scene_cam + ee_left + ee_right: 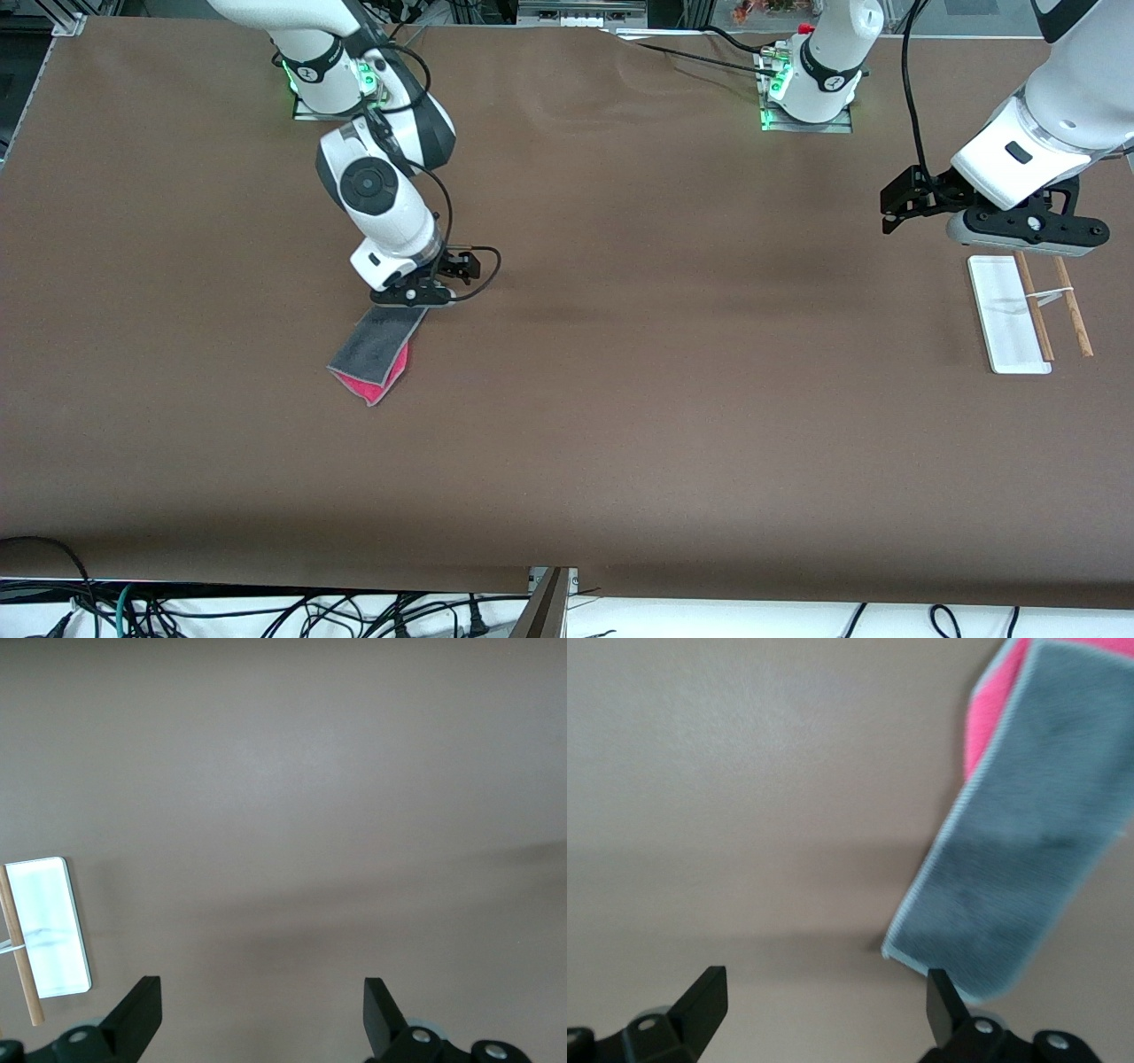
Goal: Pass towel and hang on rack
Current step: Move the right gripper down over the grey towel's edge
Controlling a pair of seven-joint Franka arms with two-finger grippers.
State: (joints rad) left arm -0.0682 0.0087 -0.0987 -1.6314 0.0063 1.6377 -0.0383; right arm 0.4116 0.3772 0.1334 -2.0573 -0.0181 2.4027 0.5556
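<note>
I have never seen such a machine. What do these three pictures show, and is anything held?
Two white robot arms stand at a brown table. The large picture looks down from across the table; the two small ones come from cameras on each arm's wrist. A towel, grey with pink showing underneath, lies flat toward the right arm's end. The right end effector is low over the towel's edge, open, holding nothing. A rack, a white base with two wooden rods, lies toward the left arm's end. The left end effector waits open above the table near it, also holding nothing.
</note>
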